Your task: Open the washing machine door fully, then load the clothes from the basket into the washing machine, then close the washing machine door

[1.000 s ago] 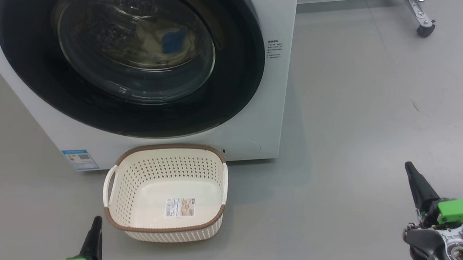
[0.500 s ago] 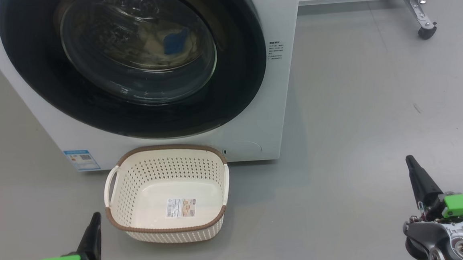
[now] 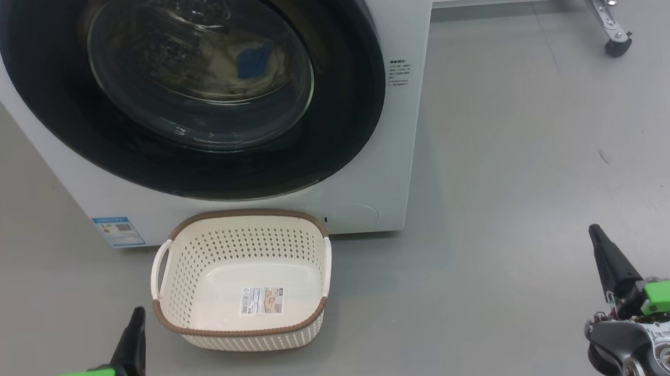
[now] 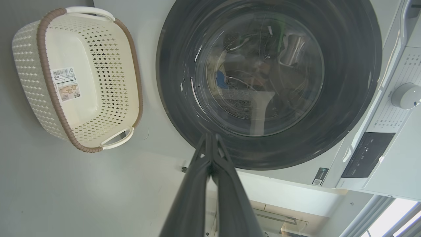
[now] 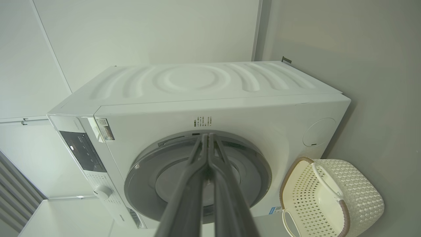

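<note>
The left pincer is clenched on nothing: in the left wrist view its two long dark fingers meet at the tips. In the head view it sits low at the lower left. Just beside it, up and to the right, stands the small rectangular cream plastic basket with perforated sides and a brown woven-look rim. The basket sits on the grey floor and holds only the printed label on its base.

The right pincer is likewise clenched and empty. It sits at the lower right of the head view, well apart from the basket.

The basket lies between the left pincer and the big white front-loading washing machine, its far rim close under the machine's lower front. Above it, the large round washing machine door with a wide glossy black rim and bulging glass window lies shut against the machine. Behind the glass are the pale yellow clothes with a solid blue patch.

A small blue sticker marks the machine's lower left corner. Lines of small print sit right of the door. Farther right, a metal leg on a black caster stands on the floor.
</note>
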Controlling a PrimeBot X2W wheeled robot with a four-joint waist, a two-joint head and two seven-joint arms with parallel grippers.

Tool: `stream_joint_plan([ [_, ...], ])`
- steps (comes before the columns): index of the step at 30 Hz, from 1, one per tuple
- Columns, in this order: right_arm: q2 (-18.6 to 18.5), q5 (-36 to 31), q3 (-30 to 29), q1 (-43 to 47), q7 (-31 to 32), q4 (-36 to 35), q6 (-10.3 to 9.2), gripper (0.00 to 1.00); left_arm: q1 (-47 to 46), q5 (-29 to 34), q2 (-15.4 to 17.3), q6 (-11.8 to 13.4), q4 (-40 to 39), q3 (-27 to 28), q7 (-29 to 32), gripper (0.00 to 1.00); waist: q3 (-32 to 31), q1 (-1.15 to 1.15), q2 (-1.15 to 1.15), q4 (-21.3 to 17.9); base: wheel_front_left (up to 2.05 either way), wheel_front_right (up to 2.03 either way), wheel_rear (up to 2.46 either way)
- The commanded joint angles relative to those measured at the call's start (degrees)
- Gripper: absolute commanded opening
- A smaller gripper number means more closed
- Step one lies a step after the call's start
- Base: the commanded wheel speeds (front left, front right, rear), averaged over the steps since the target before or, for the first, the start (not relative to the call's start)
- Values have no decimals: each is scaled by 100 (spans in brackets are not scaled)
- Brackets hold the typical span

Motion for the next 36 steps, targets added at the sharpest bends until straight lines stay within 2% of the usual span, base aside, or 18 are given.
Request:
stream_joint_plan([
  [1, -91, -12, 80, -305, 48, -167, -16, 0, -283, 10, 86, -3, -157, 203, 30, 0, 0, 0, 0, 0, 0, 0, 0],
  [36, -47, -63, 18, -310, 97, -163, -16, 0, -287, 51, 51, -3, -155, 252, 69, 0, 0, 0, 0, 0, 0, 0, 0],
])
